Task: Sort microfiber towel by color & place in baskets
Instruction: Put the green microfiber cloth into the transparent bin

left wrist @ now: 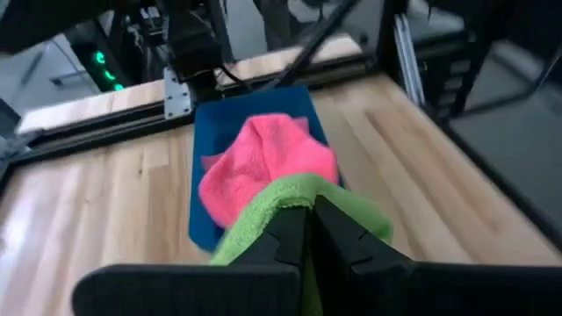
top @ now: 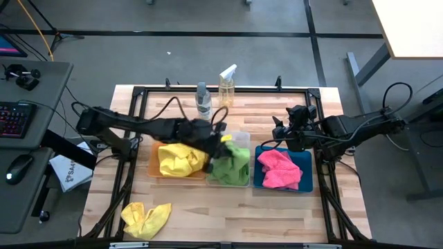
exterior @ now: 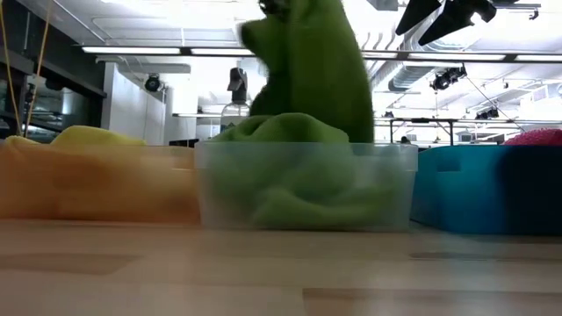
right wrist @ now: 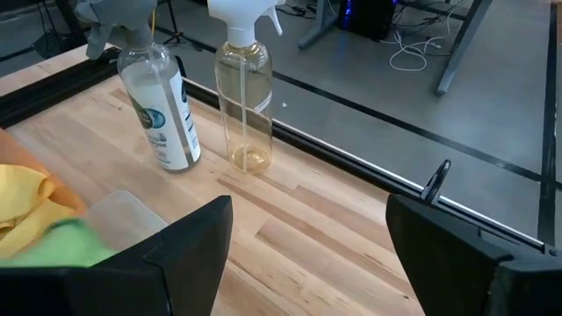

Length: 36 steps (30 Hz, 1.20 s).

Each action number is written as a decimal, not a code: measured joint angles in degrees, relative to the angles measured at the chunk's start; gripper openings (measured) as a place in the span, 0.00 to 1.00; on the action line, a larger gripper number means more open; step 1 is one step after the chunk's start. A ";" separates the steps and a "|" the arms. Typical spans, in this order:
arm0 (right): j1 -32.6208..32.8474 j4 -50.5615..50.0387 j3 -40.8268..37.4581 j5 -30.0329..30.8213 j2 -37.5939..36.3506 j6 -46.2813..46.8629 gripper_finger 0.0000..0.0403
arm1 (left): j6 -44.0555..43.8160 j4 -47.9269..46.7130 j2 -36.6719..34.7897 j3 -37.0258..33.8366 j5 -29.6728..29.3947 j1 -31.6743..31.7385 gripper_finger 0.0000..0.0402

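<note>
My left gripper [top: 219,142] is over the clear basket [top: 240,137], the middle of three in a row, and is shut on a lime green towel [exterior: 312,79]. More green cloth [exterior: 299,189] lies in that basket. Yellow towels [top: 178,159] fill the orange basket [top: 154,162] on its left. A pink towel [top: 279,168] lies in the blue basket [top: 306,181] on its right. Another yellow towel [top: 147,217] lies on the table near the front left. My right gripper [top: 280,133] hovers open over the blue basket's far edge, touching nothing. My left gripper pinches the green towel between its two fingers at a bunched upper fold [left wrist: 285,195], coming in at a low slant. The towel hangs below the fingers, slack. Its lower end [exterior: 290,132] reaches the green cloth in the clear basket.
Two spray bottles [right wrist: 162,105] [right wrist: 244,96] stand on the table by the far edge, just behind the baskets. A black metal frame [top: 208,88] runs round the table. The near half of the table holds only the loose yellow towel.
</note>
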 joint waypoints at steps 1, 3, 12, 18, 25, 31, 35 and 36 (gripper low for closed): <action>0.00 0.00 0.00 -0.09 0.02 0.00 0.74 | -1.49 1.25 0.67 0.00 1.25 0.93 0.00; 0.00 0.00 0.00 -0.14 0.02 0.00 0.74 | -4.87 3.07 2.16 0.00 3.85 2.67 0.00; 0.00 0.02 0.00 -0.38 0.02 0.08 0.74 | -11.37 3.38 5.31 -6.31 2.78 6.92 0.00; 0.00 0.11 0.00 -0.37 0.02 0.12 0.74 | -16.64 6.86 5.92 -14.76 -6.48 8.91 0.00; 0.00 0.17 0.00 0.11 0.02 1.78 0.74 | -22.89 16.64 13.17 -16.56 -8.16 9.74 0.00; 0.00 0.09 0.00 -0.31 0.06 2.60 0.74 | -28.26 12.79 17.03 -14.99 -6.82 9.74 0.02; 0.00 0.07 0.00 -0.41 0.06 2.60 0.74 | -25.93 8.23 14.48 -14.37 -6.75 9.73 0.10; 0.00 0.07 0.00 -0.41 0.06 2.60 0.74 | -25.00 7.46 13.37 -13.99 -6.73 9.72 0.13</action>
